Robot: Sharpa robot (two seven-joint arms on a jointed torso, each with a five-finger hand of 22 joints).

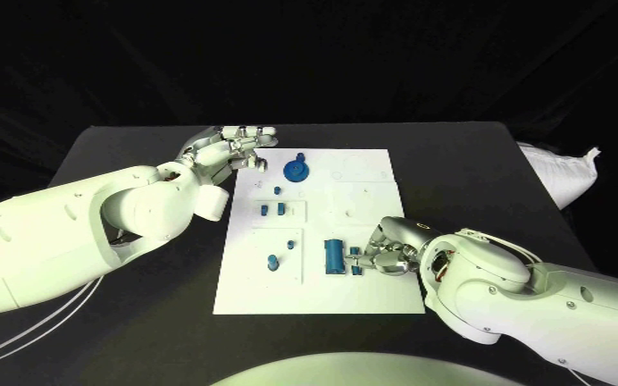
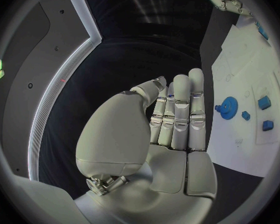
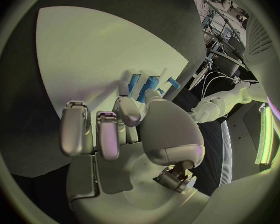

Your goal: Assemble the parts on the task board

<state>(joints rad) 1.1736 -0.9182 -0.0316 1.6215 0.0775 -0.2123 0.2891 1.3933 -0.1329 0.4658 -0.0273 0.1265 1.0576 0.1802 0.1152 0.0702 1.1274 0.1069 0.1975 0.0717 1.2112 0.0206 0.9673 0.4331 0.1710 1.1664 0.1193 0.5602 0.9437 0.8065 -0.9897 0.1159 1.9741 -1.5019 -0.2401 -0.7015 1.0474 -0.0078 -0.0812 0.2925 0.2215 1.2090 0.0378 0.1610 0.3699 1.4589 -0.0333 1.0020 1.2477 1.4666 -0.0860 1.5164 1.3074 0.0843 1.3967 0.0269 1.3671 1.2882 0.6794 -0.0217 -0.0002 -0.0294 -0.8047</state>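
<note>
Head view: the board (image 1: 364,216) sits at centre frame. On it a gear (image 1: 295,170) lies near the top and a long part (image 1: 334,256) low down, with small parts between; assembly looks largely unfinished.

The left hand (image 1: 229,152) is upper left of the board, fingers loosely curled and holding nothing I can see.

The right hand (image 1: 394,247), lower right, has its fingers at a small part (image 1: 355,271); whether it grips, I cannot tell.

Left wrist view: its fingers (image 2: 180,114) are straight and together, empty, with the gear (image 2: 226,106) at right.

Right wrist view: the fingers (image 3: 96,129) are bent near the blue parts (image 3: 144,87).

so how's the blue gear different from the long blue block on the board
The blue gear is round and lies at the far end of the task board, near the left hand. The long blue block is a narrow oblong at the near end, beside the right hand. The gear lies apart from the left hand; whether the right hand touches the block is unclear. Both are blue.
</note>
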